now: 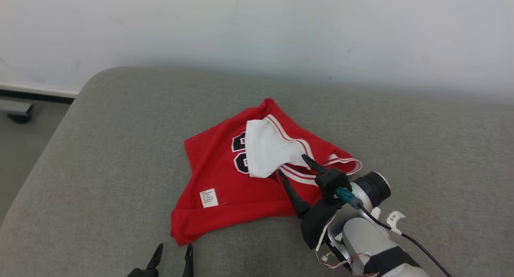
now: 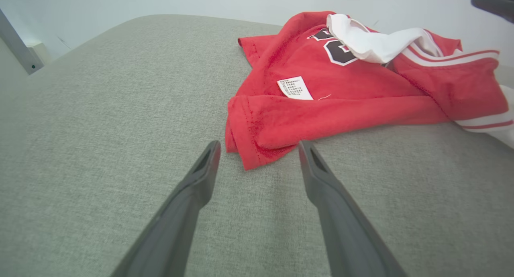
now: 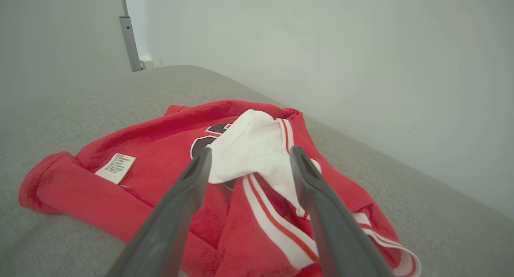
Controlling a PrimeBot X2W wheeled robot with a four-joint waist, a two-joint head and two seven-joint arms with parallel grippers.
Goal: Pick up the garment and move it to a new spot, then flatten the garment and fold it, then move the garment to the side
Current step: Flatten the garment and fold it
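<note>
The garment [image 1: 225, 176] is a red jersey with white trim, a dark number and a white label, lying crumpled on the grey cushion [image 1: 100, 168]. A white panel is turned over its top. My right gripper [image 1: 293, 164] stands open above the garment's right side, its fingers either side of the white fold [image 3: 257, 148]. My left gripper [image 1: 173, 251] is open at the near edge, just short of the garment's near-left corner [image 2: 257, 136], with nothing between its fingers [image 2: 200, 176].
A white wall [image 1: 281, 28] rises right behind the cushion. At the far left the cushion's edge drops to the floor [image 1: 20, 140], where a dark foot of some furniture stands. Bare cushion lies left and right of the garment.
</note>
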